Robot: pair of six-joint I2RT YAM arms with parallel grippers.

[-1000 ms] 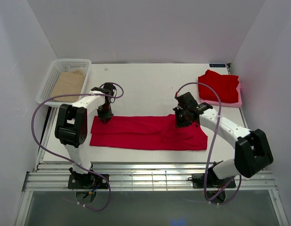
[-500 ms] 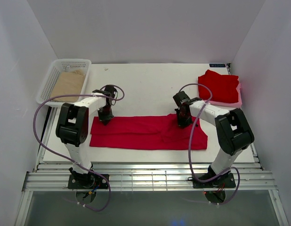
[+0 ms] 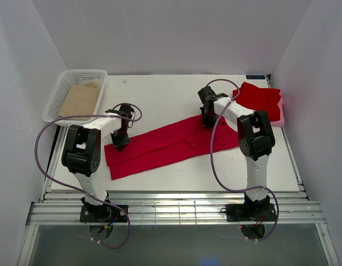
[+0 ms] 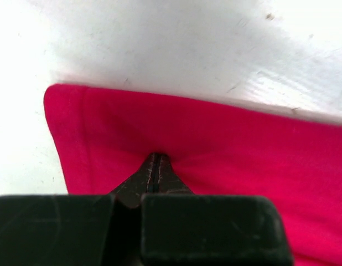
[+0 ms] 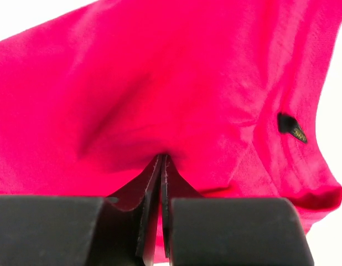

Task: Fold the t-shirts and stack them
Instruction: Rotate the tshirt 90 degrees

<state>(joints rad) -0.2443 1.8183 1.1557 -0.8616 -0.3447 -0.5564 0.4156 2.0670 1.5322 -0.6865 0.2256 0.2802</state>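
Note:
A red t-shirt (image 3: 165,145), folded into a long band, lies slanted across the table. My left gripper (image 3: 120,139) is shut on its left end, near the far corner; the wrist view shows the cloth (image 4: 226,144) pinched at the fingertips (image 4: 154,160). My right gripper (image 3: 207,121) is shut on its right end and holds it toward the back; the cloth (image 5: 132,94) bunches at the tips (image 5: 161,160). A second red t-shirt (image 3: 260,100) lies folded at the back right.
A pale pink piece (image 3: 280,118) lies under the folded shirt. A white basket (image 3: 66,83) at the back left holds a tan brown sheet (image 3: 79,100). White walls stand close on three sides.
My right gripper has pulled the shirt's right end toward the back, so the band now lies slanted. My left gripper has shifted slightly toward the front, still holding the left end.

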